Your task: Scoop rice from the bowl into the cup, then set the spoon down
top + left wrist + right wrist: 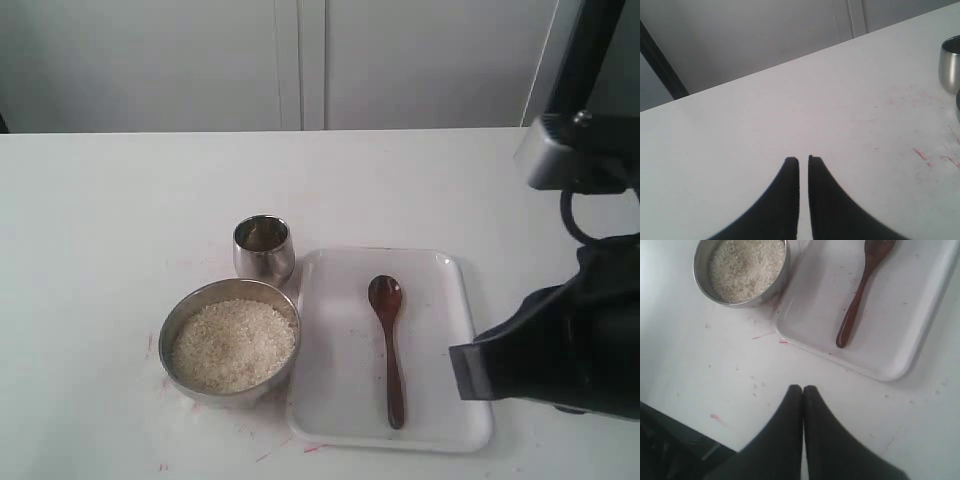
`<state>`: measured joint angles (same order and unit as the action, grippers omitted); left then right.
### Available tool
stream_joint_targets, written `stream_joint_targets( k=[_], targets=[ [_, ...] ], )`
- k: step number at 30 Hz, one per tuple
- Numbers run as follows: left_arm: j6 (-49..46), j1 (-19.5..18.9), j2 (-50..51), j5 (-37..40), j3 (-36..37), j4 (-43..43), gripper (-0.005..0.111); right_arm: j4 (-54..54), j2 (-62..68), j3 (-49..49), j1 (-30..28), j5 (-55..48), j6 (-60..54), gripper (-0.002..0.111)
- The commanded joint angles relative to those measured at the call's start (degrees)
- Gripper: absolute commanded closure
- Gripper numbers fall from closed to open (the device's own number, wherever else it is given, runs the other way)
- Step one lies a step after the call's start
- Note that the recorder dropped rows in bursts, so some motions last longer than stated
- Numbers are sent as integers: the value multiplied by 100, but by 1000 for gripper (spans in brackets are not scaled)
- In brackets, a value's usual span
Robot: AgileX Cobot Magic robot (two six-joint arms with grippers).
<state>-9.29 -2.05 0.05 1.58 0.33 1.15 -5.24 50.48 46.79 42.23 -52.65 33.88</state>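
Observation:
The wide steel bowl [228,397] holds white rice [232,345] at the front left. Just behind it stands the small steel cup [264,247]. The dark wooden spoon [388,345] lies flat on a white tray [440,350], scoop end away from the front edge. My right gripper [803,388] is shut with nothing in it. It hovers over bare table short of the tray [900,325], apart from the spoon [860,295] and the bowl [701,275]. My left gripper [803,159] is shut on nothing, only a thin slit between its fingers, well away from the cup [950,62].
The right arm's black body [560,350] fills the right side of the exterior view, next to the tray's right edge. Pink marks and stray grains dot the white table [100,220]. The table's front edge [685,427] shows near my right gripper.

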Motion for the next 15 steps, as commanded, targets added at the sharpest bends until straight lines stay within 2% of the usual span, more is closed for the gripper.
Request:
stream_joint_targets(
  k=[1, 4, 6, 15],
  targets=[
    [8, 6, -5, -34, -33, -64, 92, -716, -36, -32, 5, 540, -34, 108],
    [8, 6, -5, -34, -33, -64, 92, -1618, -36, -128, 5, 1431, -34, 108],
    [8, 6, -5, -34, -33, -64, 92, -2292, -240, -447, -110, 2432, -54, 108],
    [8, 6, -5, -34, -33, -64, 92, -2929, -1064, -1758, -1315, 5163, -81, 108]
  ],
)
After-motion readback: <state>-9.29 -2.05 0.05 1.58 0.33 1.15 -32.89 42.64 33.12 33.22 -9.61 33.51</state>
